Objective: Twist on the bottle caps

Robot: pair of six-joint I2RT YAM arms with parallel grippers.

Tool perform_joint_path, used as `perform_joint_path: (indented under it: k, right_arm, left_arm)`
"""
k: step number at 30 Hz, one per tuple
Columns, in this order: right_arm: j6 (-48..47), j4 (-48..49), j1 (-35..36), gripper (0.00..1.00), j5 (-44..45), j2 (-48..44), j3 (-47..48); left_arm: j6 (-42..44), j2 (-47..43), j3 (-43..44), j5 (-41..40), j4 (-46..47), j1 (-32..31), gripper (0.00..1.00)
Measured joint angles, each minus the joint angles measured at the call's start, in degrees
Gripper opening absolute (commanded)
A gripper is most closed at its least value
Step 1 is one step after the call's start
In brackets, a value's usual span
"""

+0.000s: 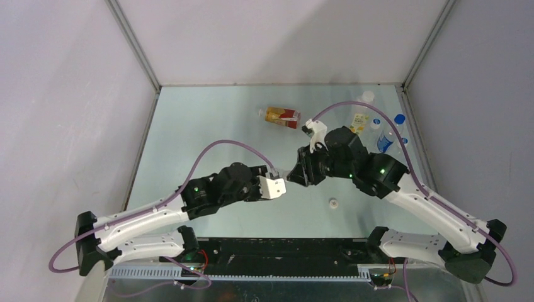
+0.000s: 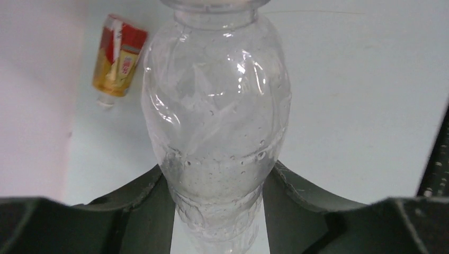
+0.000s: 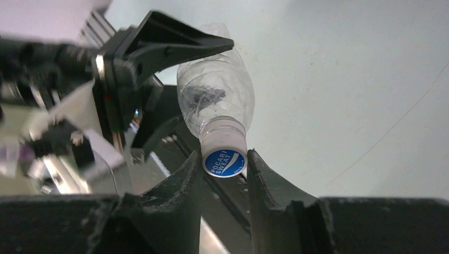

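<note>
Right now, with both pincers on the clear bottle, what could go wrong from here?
1. The left pincer clamps the clear bottle low on its thin, crinkled wall. The bottle may twist or buckle when the cap is turned.
2. The right pincer holds the blue cap by its fingertips only. It may slip, or the cap could cross-thread if it sits tilted on the neck.

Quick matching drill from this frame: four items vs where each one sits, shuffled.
1 clear bottle
2 blue cap
3 red-labelled bottle
4 white cap

A lying on its side, far half of the table
B pinched by the right gripper
C clamped by the left gripper
D loose on the table, near side

Pairs: 1-C, 2-B, 3-A, 4-D
</note>
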Motion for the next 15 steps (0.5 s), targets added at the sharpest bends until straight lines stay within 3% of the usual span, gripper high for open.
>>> perform_joint_path:
  k: [1, 3, 4, 6, 10, 15]
  right_arm:
    - [3.93, 0.15, -0.24, 0.03, 0.66, 0.46, 0.00]
    - [10.80, 0.79, -0.74, 0.19, 1.51, 1.05, -0.02]
    - [13.00, 1.27, -0.98, 0.33, 1.75, 1.14, -0.02]
    - [14.58, 2.29, -1.33, 0.50, 1.88, 0.96, -0.02]
    - [11.13, 5.99, -1.51, 0.62, 1.57, 0.02, -0.09]
    - [-1.03, 9.66, -1.60, 0.64, -1.86, -4.42, -0.44]
  left_arm:
    - [0.46, -0.37, -0.87, -1.90, 1.09, -0.42, 0.18]
    - [1.07, -1.03, -1.86, -4.52, 2.34, -0.83, 0.18]
    - [1.44, -1.14, -1.92, -5.49, 2.69, -0.90, 0.18]
    - [1.86, -1.25, -1.92, -6.58, 3.43, -0.90, 0.17]
    - [2.45, -1.38, -1.90, -4.15, 4.44, -0.94, 0.17]
    - [1.81, -1.38, -1.62, 7.45, 1.77, 2.78, 0.17]
